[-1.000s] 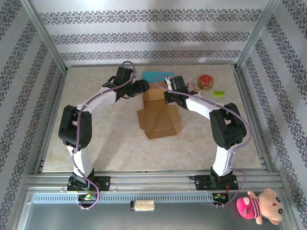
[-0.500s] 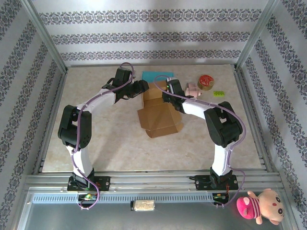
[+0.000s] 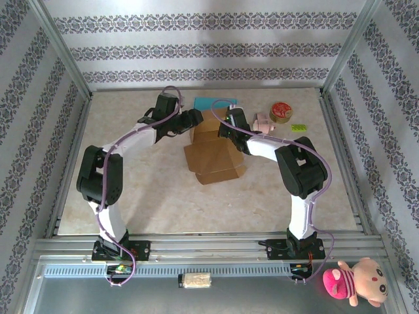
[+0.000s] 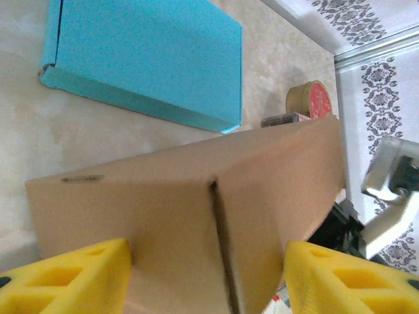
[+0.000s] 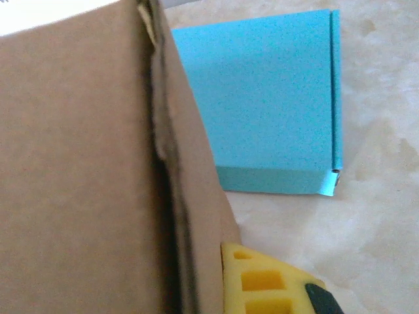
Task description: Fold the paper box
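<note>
Near the far middle of the desk (image 3: 131, 196), the half-folded cardboard box (image 3: 213, 160) had its back flap (image 4: 196, 190) raised, the left claw (image 4: 206, 261) open astride it and the right claw (image 3: 224, 127) closed alongside, so tucking it down seemed next.

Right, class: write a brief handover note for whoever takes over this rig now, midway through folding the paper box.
Left gripper: open, straddling the far wall of the paper box.
Right gripper: shut beside that same wall; grip unclear.
Paper box: mid-table, just in front of the blue box.
Done: far end looks raised.
To do: near panels lie flat; fold them up and close.
</note>
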Robot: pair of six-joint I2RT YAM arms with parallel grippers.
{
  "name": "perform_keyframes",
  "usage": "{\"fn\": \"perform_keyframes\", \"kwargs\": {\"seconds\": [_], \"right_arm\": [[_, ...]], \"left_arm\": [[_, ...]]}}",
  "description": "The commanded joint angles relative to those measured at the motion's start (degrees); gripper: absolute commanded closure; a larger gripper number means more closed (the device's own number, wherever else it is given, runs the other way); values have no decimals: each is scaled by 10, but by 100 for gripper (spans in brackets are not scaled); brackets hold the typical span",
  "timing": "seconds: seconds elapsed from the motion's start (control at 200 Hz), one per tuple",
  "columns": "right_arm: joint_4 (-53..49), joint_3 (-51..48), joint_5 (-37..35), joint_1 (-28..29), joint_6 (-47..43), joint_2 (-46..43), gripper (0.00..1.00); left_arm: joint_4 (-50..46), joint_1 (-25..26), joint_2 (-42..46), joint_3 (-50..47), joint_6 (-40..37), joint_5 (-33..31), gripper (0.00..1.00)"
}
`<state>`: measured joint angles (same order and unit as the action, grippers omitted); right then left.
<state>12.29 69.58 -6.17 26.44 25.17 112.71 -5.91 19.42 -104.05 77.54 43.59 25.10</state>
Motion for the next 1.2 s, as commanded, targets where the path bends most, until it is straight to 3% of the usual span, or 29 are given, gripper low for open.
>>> {"fn": "perform_keyframes", "kwargs": {"seconds": [0.0,0.08,0.14,0.205,0.255,0.35,0.415,0.475,0.63,0.78,0.959,1.194], "right_arm": [[-59,8,34,4,-77,-69,100],[-123,8,67,-13,-180,-135,100],[-230,46,89,-22,-296,-172,100],[-399,123,25,-1,-467,-179,100],[-506,174,-63,27,-589,-164,100],[-654,241,-162,54,-762,-132,100],[-687,253,-216,68,-838,-116,100],[-681,253,-222,83,-898,-103,100],[-595,202,-114,160,-995,-59,100],[-436,132,-160,229,-1006,18,96],[-256,5,-179,299,-1013,23,80],[-249,-24,-221,320,-975,-48,63]], "left_arm": [[26,-3,83,-35,-6,-21,34],[17,-21,142,-55,-26,-46,33],[9,-36,192,-73,-51,-73,33],[-4,-50,241,-91,-82,-105,32],[-10,-62,273,-103,-105,-121,32],[-1,-83,323,-132,-126,-147,32],[5,-91,346,-146,-137,-157,32],[2,-94,358,-154,-141,-163,31],[-6,-99,375,-177,-129,-156,30],[4,-99,389,-212,-96,-140,30],[4,-100,404,-232,-68,-109,29],[-18,-98,417,-241,-90,-37,27]]}}
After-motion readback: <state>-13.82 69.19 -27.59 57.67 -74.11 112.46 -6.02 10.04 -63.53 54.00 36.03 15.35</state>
